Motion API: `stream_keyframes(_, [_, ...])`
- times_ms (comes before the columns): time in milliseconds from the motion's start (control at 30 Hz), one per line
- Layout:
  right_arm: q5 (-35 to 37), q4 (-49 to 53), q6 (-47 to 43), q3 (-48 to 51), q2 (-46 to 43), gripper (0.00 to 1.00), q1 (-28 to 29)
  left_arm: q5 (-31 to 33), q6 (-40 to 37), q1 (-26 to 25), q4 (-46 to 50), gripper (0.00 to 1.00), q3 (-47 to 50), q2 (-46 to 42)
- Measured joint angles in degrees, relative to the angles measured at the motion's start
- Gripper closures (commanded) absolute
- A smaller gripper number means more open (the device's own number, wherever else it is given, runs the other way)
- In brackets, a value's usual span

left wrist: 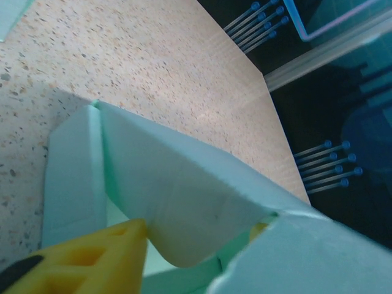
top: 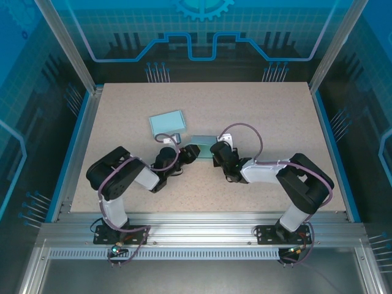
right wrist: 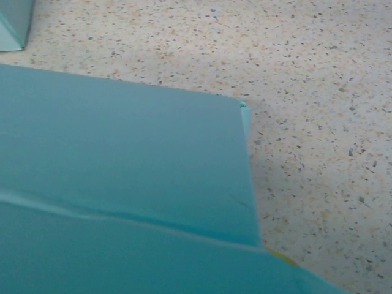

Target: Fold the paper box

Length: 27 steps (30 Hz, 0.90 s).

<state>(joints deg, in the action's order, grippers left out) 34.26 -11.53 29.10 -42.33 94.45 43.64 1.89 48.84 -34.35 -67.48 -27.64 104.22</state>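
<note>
Lying mid-counter (top: 275, 110): teal paper box (top: 203, 152), between both claws. Left claw (top: 186, 153) touching its left end, yellow finger (left wrist: 92, 257) beside a raised flap (left wrist: 184, 202); open. Right claw (top: 215, 152) closed, against its right end. Second teal piece (top: 166, 124) close by, farther back

paper boxes: 2 (near box (top: 201, 153) mid-table, far box (top: 166, 124) toward the far edge)
arms: 2, left arm (top: 125, 177) and right arm (top: 294, 177)
table (top: 275, 122): 1
</note>
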Motion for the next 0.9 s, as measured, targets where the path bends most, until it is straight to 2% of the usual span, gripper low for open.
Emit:
stream_keyframes(67, [-0.7, 0.2, -0.1, 0.1, -0.3, 1.0, 0.2, -0.8, -0.9, 0.0, 0.5, 0.38, 1.2, -1.6])
stream_keyframes(133, [-1.5, 0.1, -0.2, 0.3, -0.4, 1.0, 0.4, -1.5, -2.0, 0.0, 1.2, 0.26, 2.4, -3.3])
stream_keyframes(200, [-2.2, 0.0, -0.2, 0.3, -0.4, 1.0, 0.6, -2.2, -3.1, 0.0, 1.4, 0.01, 3.6, -5.0])
stream_keyframes(633, [-5.4, -0.9, -0.2, 0.3, -0.4, 1.0, 2.0, -2.6, -4.4, 0.0, 1.8, 0.01, 10.7, -12.2])
stream_keyframes(900, [-7.3, -1.5, -0.2, 0.3, -0.4, 1.0, 2.6, 0.1, -6.0, -0.3, 13.9, 0.01, 12.4, -22.7])
